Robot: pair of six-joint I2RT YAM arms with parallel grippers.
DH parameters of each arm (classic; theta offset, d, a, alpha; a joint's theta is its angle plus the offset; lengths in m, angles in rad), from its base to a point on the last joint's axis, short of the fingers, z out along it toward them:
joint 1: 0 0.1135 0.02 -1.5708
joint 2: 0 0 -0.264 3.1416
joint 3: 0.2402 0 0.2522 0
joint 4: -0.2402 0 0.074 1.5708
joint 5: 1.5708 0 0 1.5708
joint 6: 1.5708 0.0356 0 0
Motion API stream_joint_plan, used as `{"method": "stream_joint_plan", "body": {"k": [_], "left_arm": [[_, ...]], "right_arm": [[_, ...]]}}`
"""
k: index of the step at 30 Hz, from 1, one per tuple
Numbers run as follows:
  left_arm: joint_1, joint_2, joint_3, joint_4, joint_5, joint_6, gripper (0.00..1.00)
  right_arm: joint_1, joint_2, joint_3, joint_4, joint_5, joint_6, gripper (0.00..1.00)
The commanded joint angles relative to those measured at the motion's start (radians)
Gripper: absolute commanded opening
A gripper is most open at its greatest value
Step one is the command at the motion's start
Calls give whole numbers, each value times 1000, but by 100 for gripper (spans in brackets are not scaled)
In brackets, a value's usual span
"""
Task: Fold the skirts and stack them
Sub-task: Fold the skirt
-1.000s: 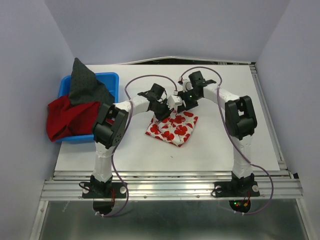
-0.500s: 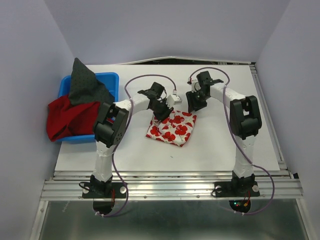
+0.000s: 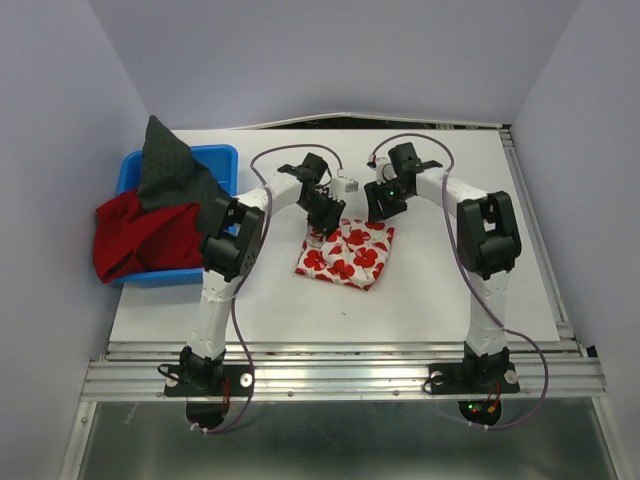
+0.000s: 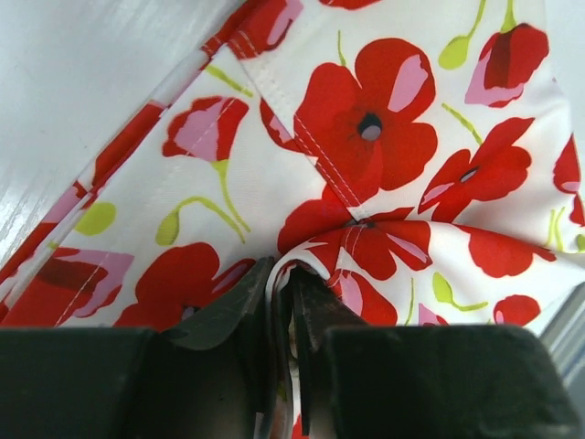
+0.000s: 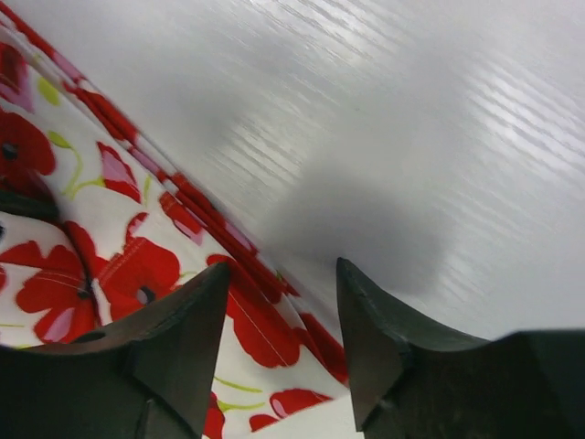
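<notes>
The floral skirt lies folded mid-table, the left gripper clamped on a raised ridge at its far left edge, probably to tug that layer flat. The right gripper hangs wide and empty above the far hem, while the red skirt and grey skirt drape the bin, far left.

I'm seeing the folded white cloth skirt with red flower print lying on the flat white table, midway between the two arms. The rectangular blue plastic bin is sitting at the table's left edge, well apart from it. The dark grey cloth skirt is resting in the bin on top of the plain deep-red cloth skirt, which is spilling over the left rim. The left gripper is pinching the flowered skirt's far-left corner, and the right gripper is hanging parted over its far-right edge.
</notes>
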Motion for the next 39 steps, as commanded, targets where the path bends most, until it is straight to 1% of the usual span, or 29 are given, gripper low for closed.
{"method": "stream_joint_plan", "body": {"k": [1, 3, 5, 8, 9, 10, 11, 12, 13, 15, 16, 17, 19, 20, 21, 24, 26, 30, 39], "left_arm": [[38, 130, -23, -99, 17, -71, 24], [47, 152, -19, -109, 25, -85, 22], [49, 164, -20, -106, 26, -97, 22], [50, 174, -13, -109, 33, -105, 23], [50, 178, -13, -109, 28, -108, 22], [50, 178, -11, -109, 26, -108, 23], [50, 181, -8, -112, 28, -105, 22], [50, 184, -8, -114, 25, -105, 23], [50, 184, -8, -115, 25, -105, 23], [50, 184, -8, -115, 25, -106, 23], [50, 184, -8, -116, 25, -105, 23], [50, 183, -8, -116, 25, -105, 23], [50, 181, -11, -115, 26, -102, 24], [50, 180, -11, -116, 26, -100, 24], [50, 178, -13, -117, 25, -99, 25], [50, 180, -14, -116, 29, -97, 26], [50, 178, -17, -115, 31, -97, 26], [50, 177, -17, -117, 31, -93, 26], [50, 175, -14, -123, 26, -82, 26]], "right_arm": [[9, -143, -85, 23, 112, -53, 60], [9, -209, -113, 23, 138, -64, 62], [9, -309, -156, 20, 124, -75, 63], [38, -427, -214, -9, 83, -67, 59], [99, -450, -234, -11, 95, -66, 59], [140, -471, -254, 0, 148, -66, 56], [185, -511, -308, 15, 181, -64, 55], [273, -531, -337, 59, 216, -61, 54], [315, -548, -366, 84, 280, -64, 51], [392, -568, -435, 150, 343, -78, 50], [423, -568, -455, 170, 365, -84, 49], [487, -567, -472, 190, 433, -93, 49], [546, -553, -507, 233, 506, -113, 49], [601, -547, -517, 250, 529, -121, 50], [627, -535, -532, 280, 576, -139, 50], [693, -512, -550, 324, 650, -167, 50], [722, -490, -570, 377, 713, -191, 50], [735, -453, -586, 437, 814, -199, 49], [744, -393, -597, 479, 909, -239, 48]]}}
